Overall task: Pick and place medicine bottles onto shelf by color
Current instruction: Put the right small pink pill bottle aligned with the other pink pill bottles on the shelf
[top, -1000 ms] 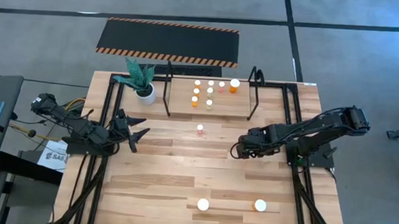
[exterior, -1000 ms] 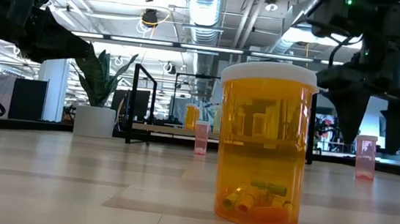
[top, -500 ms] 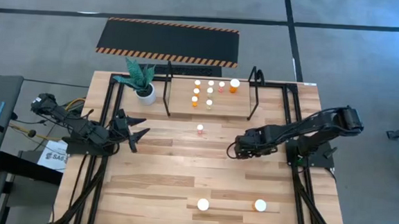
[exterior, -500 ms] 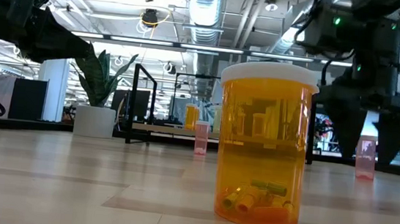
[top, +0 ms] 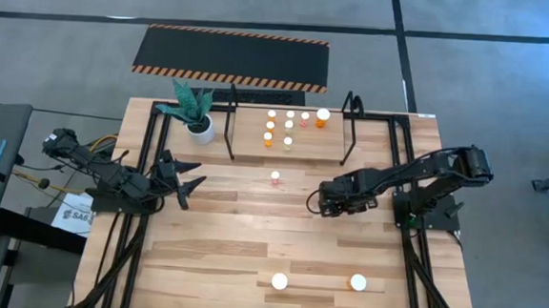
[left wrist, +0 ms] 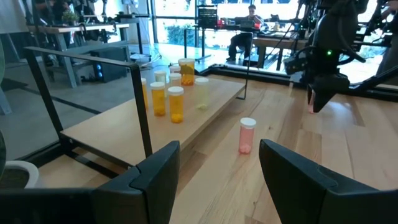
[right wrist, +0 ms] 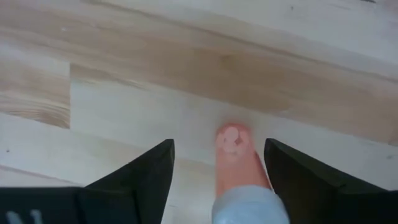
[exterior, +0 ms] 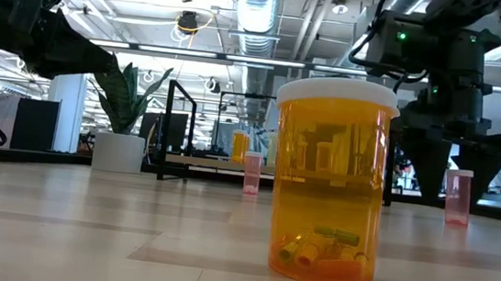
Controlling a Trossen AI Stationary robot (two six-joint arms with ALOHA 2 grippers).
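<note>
Several small white-capped bottles (top: 289,126) stand on the black-framed shelf (top: 350,130) at the far edge. A pink bottle (top: 276,179) stands alone mid-table. Another pink bottle (right wrist: 239,168) stands upright on the table between the fingers of my right gripper (right wrist: 219,177), which is open and points down; whether a finger touches it, I cannot tell. In the high view my right gripper (top: 317,202) hides this bottle; in the low view the bottle (exterior: 458,196) shows between the fingers. My left gripper (top: 190,180) is open and empty at the table's left.
Two larger bottles (top: 279,280) (top: 357,282) stand near the front edge; one orange bottle (exterior: 330,180) fills the low view. A white plant pot (top: 200,126) stands left of the shelf. A hazard-striped mat (top: 231,58) lies on the floor beyond.
My right gripper has gone toward the table's left edge and come down a little, so that its open fingers now stand on either side of the pink bottle. The bottle has stayed where it was.
</note>
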